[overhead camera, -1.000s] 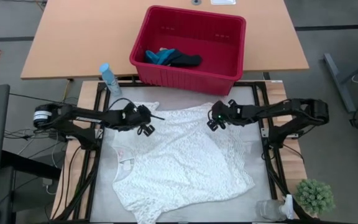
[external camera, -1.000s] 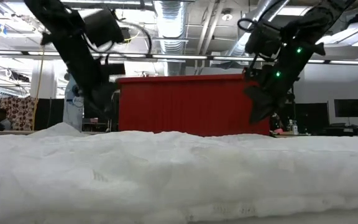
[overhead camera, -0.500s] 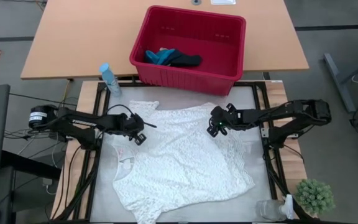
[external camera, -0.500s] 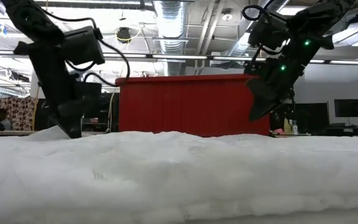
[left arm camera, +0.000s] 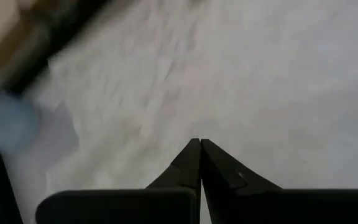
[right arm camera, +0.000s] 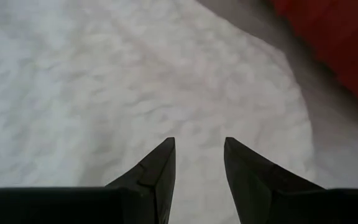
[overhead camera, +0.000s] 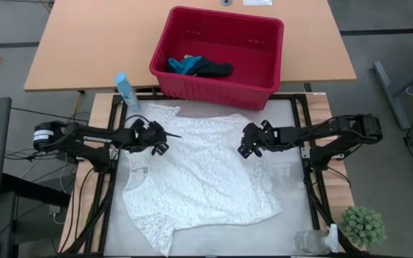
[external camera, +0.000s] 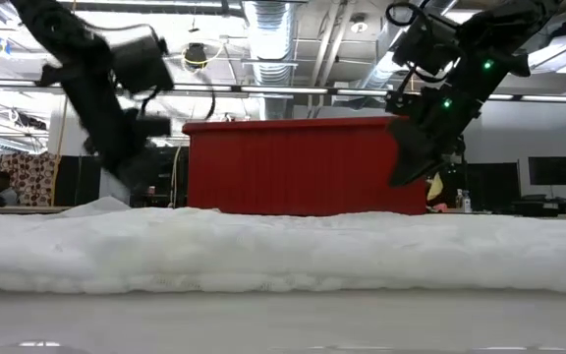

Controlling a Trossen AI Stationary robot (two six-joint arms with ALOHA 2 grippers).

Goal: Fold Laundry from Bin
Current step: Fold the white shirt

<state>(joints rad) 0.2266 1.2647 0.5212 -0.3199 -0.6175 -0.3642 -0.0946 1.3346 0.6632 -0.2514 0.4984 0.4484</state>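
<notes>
High view: white lacy garment [overhead camera: 199,175] lies spread on the table for folding, left gripper [overhead camera: 158,137] fingers closed together at its left edge, apparently pinching no cloth, right gripper [overhead camera: 248,145] partly open above it, remaining laundry [overhead camera: 198,67] waiting in the red bin [overhead camera: 264,68] beyond.

Light: even, bright, from ceiling strip lamps [external camera: 273,20] in low view.
Shadows: soft, faint.
Blur: left wrist view smeared, probably motion; left arm [external camera: 106,88] streaked.
Focus: white cloth [external camera: 283,261] foreground soft.
</notes>
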